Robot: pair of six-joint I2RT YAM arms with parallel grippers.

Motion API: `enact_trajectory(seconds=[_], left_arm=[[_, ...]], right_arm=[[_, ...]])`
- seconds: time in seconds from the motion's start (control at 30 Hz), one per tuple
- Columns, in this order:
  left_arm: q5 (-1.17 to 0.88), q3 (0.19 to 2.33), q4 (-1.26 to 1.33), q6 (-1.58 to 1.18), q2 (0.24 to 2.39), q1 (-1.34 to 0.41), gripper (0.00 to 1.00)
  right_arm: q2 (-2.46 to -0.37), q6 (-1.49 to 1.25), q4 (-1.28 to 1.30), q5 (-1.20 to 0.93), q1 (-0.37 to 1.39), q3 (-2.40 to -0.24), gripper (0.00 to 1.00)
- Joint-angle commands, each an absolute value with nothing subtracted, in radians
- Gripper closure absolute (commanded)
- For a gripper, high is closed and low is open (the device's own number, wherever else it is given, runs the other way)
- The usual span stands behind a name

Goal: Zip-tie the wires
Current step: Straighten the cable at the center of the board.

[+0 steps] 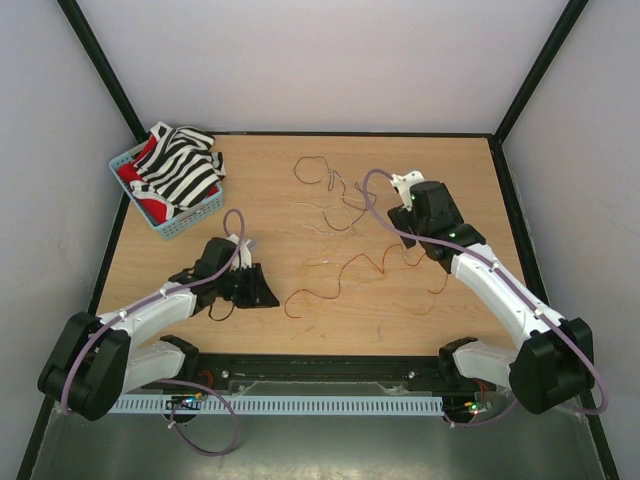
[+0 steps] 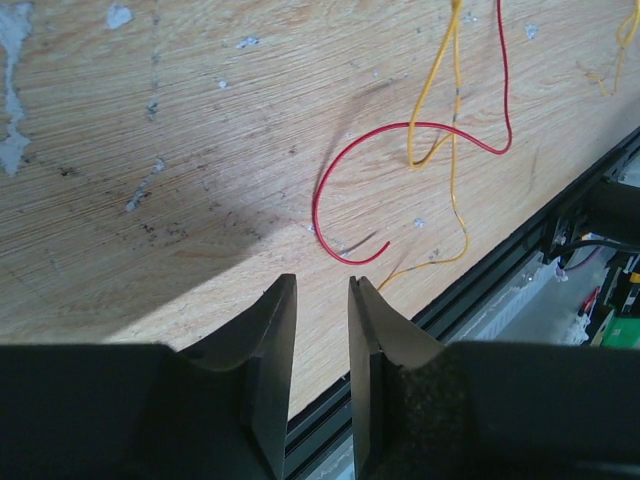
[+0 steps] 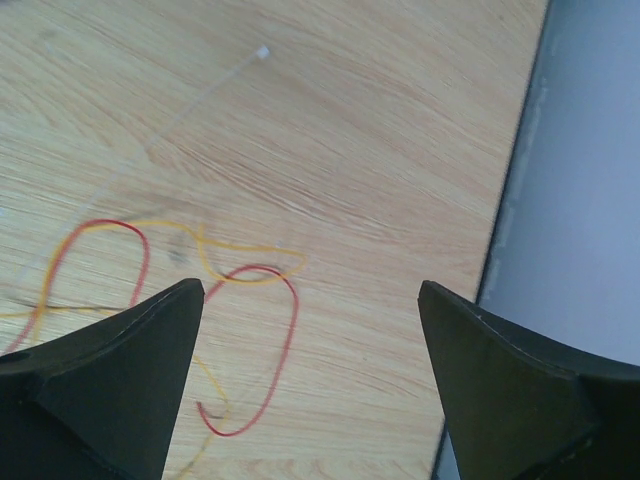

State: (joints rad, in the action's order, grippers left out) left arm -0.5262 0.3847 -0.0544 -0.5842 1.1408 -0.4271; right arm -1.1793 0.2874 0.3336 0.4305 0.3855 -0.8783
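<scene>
The wires lie loose and unbundled across the middle of the wooden table, a tangle of thin wavy strands running from the far centre down toward the near edge. The left gripper sits low over the near-left part of the table, just left of the nearest strand. In its wrist view the left gripper has its jaws only slightly apart, a narrow slit between them with nothing in it. Just beyond its tips a red wire curls into an open hook, crossed by a yellow-orange wire. Both lie flat on the wood near the black rail at the table's edge. The right gripper is over the far-right end of the tangle. Its own camera shows the right gripper spread wide and gripping nothing. Between and past its fingers a red strand loops over an orange strand. Farther out on the bare wood lies the zip tie, a faint, nearly see-through straight strip with a small pale head at its far end (it is too fine to pick out from above), apart from both grippers. At the far-left corner a blue basket holds a black-and-white striped cloth.
</scene>
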Motion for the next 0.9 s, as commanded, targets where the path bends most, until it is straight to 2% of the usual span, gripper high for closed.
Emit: enact_trajectory(seconds=[0.0, 0.13, 0.27, 0.47, 0.63, 0.73, 0.83, 0.87], left_arm=[[-0.498, 0.364, -0.043, -0.569, 1.120, -0.417, 0.68], [-0.521, 0.385, -0.074, -0.547, 1.064, -0.367, 0.56], [-0.548, 0.457, -0.136, -0.480, 0.967, -0.314, 0.30], [-0.476, 0.606, -0.232, -0.386, 0.779, -0.273, 0.02], [-0.438, 0.684, -0.272, -0.344, 0.663, -0.256, 0.01], [-0.454, 0.736, -0.323, -0.338, 0.615, -0.254, 0.01], [-0.483, 0.772, -0.342, -0.329, 0.575, -0.253, 0.01], [-0.487, 0.778, -0.343, -0.329, 0.562, -0.253, 0.01]], right_arm=[[-1.184, 0.185, 0.291, 0.301, 0.382, -0.937, 0.00], [-1.260, 0.059, 0.255, 0.159, 0.383, -0.993, 0.00], [-1.373, 0.003, 0.182, 0.090, 0.404, -1.043, 0.00], [-1.604, 0.011, 0.103, 0.122, 0.416, -1.184, 0.00], [-1.794, 0.002, 0.109, 0.143, 0.415, -1.340, 0.00], [-1.886, 0.002, 0.108, 0.152, 0.411, -1.397, 0.03], [-1.973, 0.001, 0.111, 0.138, 0.408, -1.448, 0.09], [-1.995, -0.001, 0.111, 0.131, 0.406, -1.464, 0.15]])
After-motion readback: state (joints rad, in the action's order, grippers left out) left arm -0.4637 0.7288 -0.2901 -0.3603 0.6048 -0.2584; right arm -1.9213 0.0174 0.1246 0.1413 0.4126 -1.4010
